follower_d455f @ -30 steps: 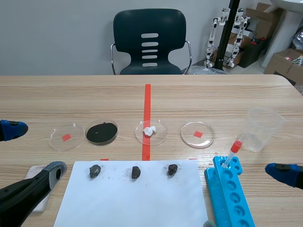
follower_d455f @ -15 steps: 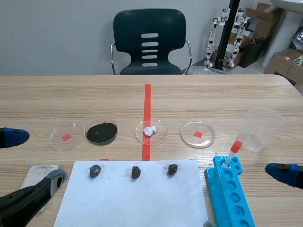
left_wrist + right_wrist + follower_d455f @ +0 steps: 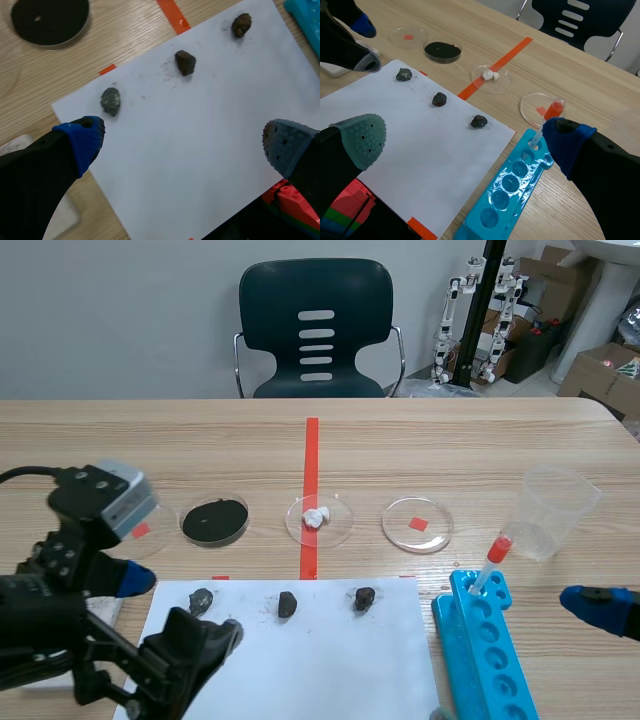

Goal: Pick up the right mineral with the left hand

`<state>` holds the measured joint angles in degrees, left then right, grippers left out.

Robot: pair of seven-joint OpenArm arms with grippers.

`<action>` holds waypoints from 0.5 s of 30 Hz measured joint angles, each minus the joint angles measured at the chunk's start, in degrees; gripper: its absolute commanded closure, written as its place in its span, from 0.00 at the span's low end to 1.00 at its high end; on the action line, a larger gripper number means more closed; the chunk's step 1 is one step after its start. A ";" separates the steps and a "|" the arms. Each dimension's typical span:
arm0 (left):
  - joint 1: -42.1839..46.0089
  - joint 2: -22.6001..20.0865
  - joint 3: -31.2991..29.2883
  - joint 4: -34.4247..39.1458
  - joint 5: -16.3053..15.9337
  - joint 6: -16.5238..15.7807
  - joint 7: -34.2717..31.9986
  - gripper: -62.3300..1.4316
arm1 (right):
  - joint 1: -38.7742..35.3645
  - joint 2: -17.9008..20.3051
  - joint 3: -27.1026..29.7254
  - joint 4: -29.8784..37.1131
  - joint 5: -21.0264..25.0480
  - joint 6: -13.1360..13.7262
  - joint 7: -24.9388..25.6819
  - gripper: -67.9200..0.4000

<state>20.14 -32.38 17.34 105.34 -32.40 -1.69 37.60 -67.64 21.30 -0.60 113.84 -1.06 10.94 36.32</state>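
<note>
Three rough, dark, irregular lumps in a row on a flat white sheet of paper (image 3: 300, 670), seen from the scene view: the right dark mineral lump (image 3: 365, 598) near the sheet's far right corner, touched by nothing, then the middle dark lump (image 3: 287, 604) and the left greyish lump (image 3: 201, 601). Beyond the sheet, a line of round, shallow, clear dishes: a dish of black powder (image 3: 215, 521), a dish of white crumbly bits (image 3: 319, 519), and a dish with only a red square (image 3: 417, 524). Further right, a clear plastic cup (image 3: 552, 510) and a bright blue plastic tube rack (image 3: 490, 650), with a red-capped dropper (image 3: 492, 558) leaning from its far end. Left gripper (image 3: 175, 608) low over the sheet's near left part, fingers spread wide, nothing between them. From the left wrist: blue dotted pad (image 3: 82, 137) near the greyish lump, grey dotted pad (image 3: 285, 147) well apart over bare paper, the right mineral well ahead on the grey pad's side. From the right wrist: right gripper (image 3: 462, 140) likewise spread wide and holding nothing, one pad over the paper, the other just right of the rack's far end.
</note>
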 measured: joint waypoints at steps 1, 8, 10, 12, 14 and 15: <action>-2.25 0.04 2.49 0.00 -0.04 1.77 1.84 0.00 | 0.00 0.00 0.00 0.00 0.00 0.00 0.00 0.00; -17.53 7.06 15.89 0.00 2.60 12.98 13.14 0.00 | 0.00 0.00 0.00 0.00 -0.02 0.00 0.00 0.00; -21.44 9.73 19.21 0.00 5.22 15.98 16.33 0.00 | 0.00 0.00 0.00 0.00 0.00 0.00 0.00 0.00; -25.31 12.44 22.58 -0.63 7.76 19.02 18.64 0.00 | 0.00 0.00 0.00 0.00 0.00 0.00 0.00 0.00; -29.11 14.88 25.77 -2.29 8.61 21.68 20.33 0.00 | 0.00 0.00 0.00 0.00 0.00 0.00 0.00 0.00; -30.95 16.06 27.30 -3.56 8.59 22.93 21.11 0.00 | 0.00 0.00 0.00 0.00 0.00 0.00 0.00 0.00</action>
<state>-10.81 -16.32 44.64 101.78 -23.81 21.23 58.72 -67.64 21.30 -0.60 113.84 -1.06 10.94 36.32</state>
